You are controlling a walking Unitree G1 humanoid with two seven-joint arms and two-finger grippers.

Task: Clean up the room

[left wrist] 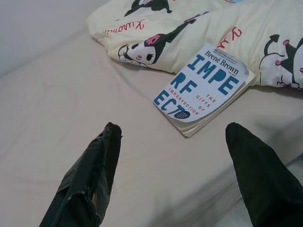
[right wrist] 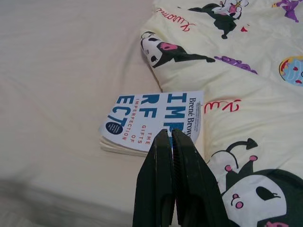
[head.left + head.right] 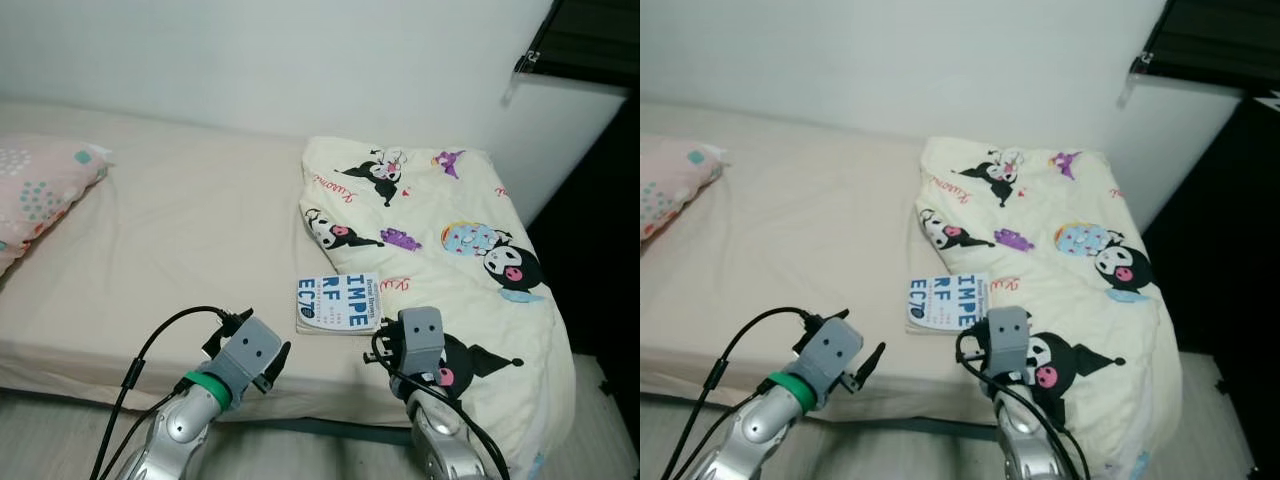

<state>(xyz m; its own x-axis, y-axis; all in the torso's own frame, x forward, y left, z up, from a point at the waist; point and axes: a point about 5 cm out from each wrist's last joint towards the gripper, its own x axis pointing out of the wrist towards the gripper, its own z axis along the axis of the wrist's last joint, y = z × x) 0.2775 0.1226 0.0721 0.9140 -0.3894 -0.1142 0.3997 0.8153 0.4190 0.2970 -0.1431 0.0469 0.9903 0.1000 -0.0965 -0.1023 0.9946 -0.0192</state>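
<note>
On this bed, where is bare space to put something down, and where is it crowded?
The widest bare patch of the bed sheet lies between the pink pillow and the blanket. The near edge left of the book is bare too. The right side is crowded: the blanket covers it, and the book lies against the blanket's edge.

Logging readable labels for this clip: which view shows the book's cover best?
The left wrist view: the book lies unobstructed between the open left gripper fingers, title readable. In the right wrist view the shut right gripper overlaps its edge. Both eye views show it small, beside the blanket.
</note>
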